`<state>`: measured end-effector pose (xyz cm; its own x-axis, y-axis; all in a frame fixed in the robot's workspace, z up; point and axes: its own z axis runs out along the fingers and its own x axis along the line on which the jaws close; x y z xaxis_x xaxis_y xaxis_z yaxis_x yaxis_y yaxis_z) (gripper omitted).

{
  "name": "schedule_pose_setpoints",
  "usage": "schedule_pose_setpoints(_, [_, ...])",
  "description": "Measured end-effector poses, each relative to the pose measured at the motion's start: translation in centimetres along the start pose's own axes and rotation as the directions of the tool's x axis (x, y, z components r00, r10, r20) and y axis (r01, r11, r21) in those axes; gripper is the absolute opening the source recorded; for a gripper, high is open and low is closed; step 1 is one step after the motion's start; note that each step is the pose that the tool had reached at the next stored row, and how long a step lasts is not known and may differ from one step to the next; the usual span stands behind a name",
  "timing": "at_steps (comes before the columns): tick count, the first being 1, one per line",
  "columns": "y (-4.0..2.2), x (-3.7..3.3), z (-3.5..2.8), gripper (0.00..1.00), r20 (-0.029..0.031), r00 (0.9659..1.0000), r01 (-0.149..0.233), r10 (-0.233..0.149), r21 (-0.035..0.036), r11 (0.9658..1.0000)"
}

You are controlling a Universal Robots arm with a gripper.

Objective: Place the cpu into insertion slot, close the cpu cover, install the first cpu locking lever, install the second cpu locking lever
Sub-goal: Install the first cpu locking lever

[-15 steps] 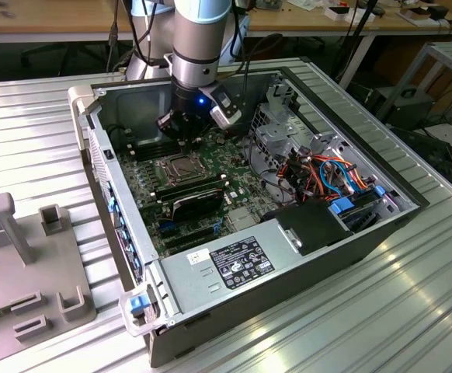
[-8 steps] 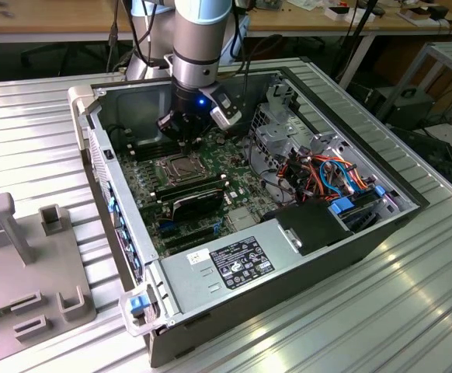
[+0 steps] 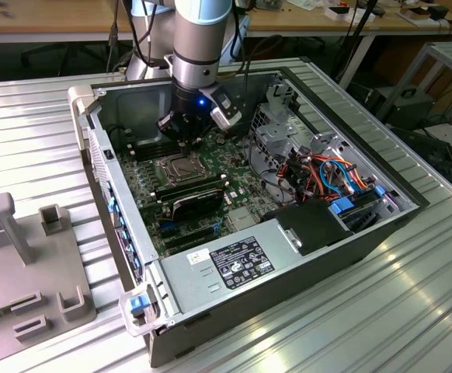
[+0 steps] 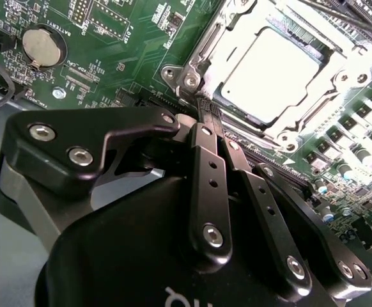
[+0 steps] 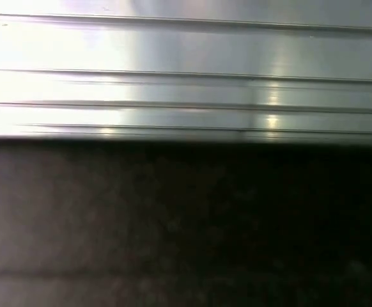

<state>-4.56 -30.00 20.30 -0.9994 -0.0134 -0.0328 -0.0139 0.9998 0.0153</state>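
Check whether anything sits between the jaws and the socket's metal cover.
Nothing visible does. The black gripper, jaws together, reaches the edge of the silver metal cpu cover, which lies closed over the silver-grey square cpu on the green motherboard.

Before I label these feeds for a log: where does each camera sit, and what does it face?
Exterior view: off the arm, above the open case, facing the motherboard; arm and gripper over the cpu.
Second wrist view: on the wrist, looking past closed fingers at the cpu; both share it.
First wrist view: ribbed metal surface.
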Motion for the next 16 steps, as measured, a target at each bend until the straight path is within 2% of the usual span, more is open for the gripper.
schedule_pose_setpoints(4, [0.03,-0.03,0.22,0.11,-0.0003,1.0,0.0,0.0,-0.0019,1.0])
schedule_pose_setpoints(9, [0.01,-0.05,0.21,0.11,-0.001,1.0,0.0,0.0,-0.0007,1.0])
schedule_pose_setpoints(14, [0.02,-0.08,-0.56,0.11,-0.0012,1.0,0.0,0.0,-0.0008,1.0])
schedule_pose_setpoints(16, [0.02,-0.08,-0.68,0.11,-0.0011,1.0,0.0,0.0,-0.0008,1.0])
